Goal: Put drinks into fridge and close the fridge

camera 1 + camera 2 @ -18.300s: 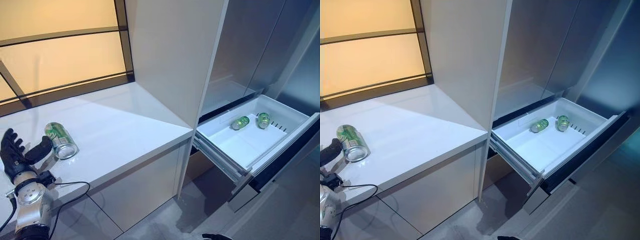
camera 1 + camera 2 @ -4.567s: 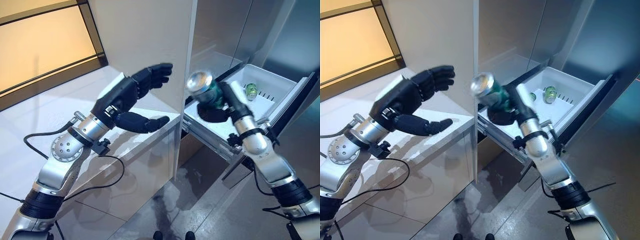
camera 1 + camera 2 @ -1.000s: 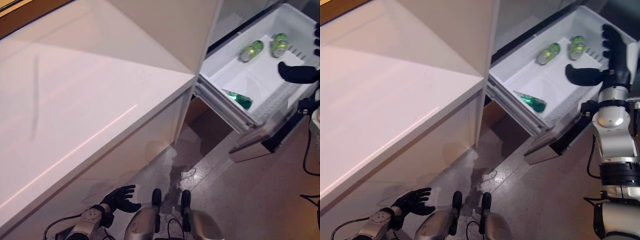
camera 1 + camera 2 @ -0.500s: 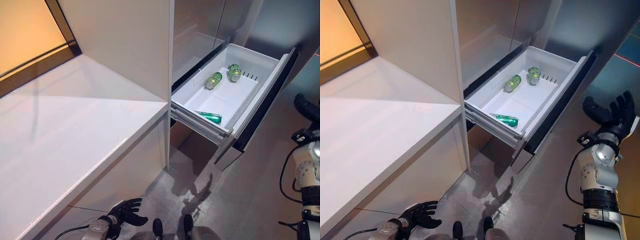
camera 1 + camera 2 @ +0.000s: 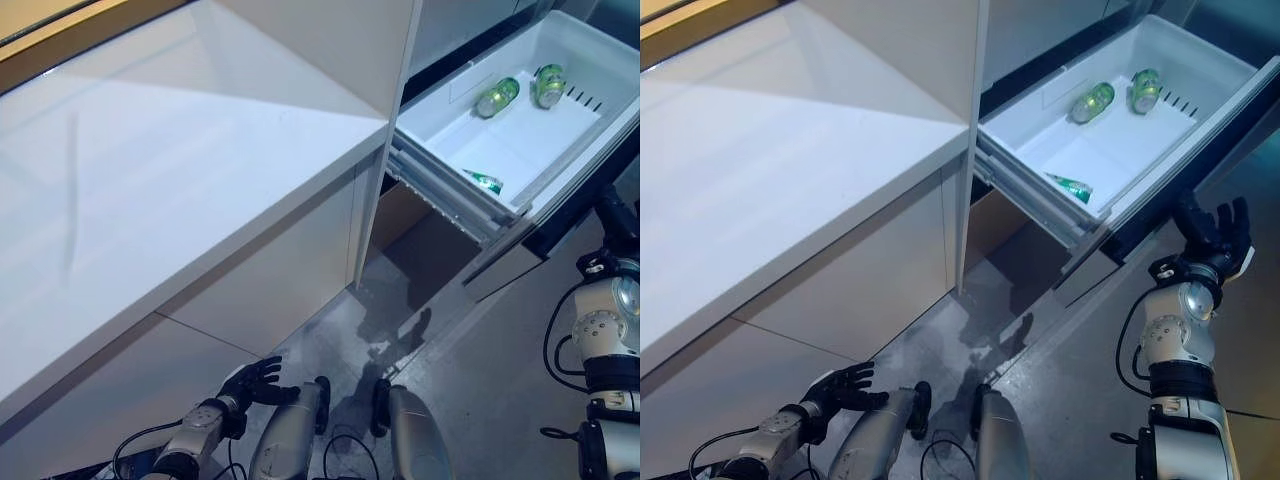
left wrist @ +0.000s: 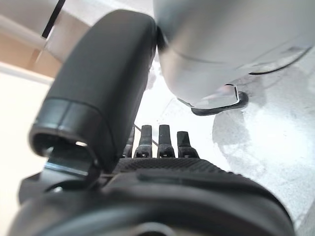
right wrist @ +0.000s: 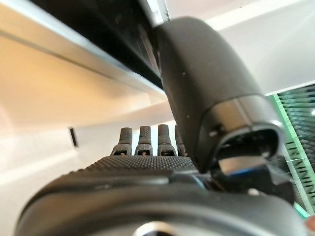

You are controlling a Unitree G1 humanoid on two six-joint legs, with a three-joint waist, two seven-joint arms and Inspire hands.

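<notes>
The white fridge drawer point(image 5: 1110, 150) stands pulled open at the upper right. Two green cans point(image 5: 1092, 101) lie on their sides at its back, and another green drink point(image 5: 1070, 186) lies near its front wall. My right hand point(image 5: 1212, 232) is open with spread fingers, empty, just below and in front of the drawer's dark front panel point(image 5: 1160, 215). Its wrist view shows straight fingers point(image 7: 146, 142) under a dark metal edge. My left hand point(image 5: 255, 380) is open and empty, hanging low near the floor. It also shows with straight fingers point(image 6: 162, 142) in the left wrist view.
A long white counter point(image 5: 150, 180) runs along the left, with a tall white cabinet side point(image 5: 400, 40) between it and the fridge. Grey floor point(image 5: 1060, 360) lies below the drawer.
The whole picture has shifted, so the camera moved. My right hand has come up from low near the floor to in front of the drawer's front panel. The can from the counter now lies in the drawer.
</notes>
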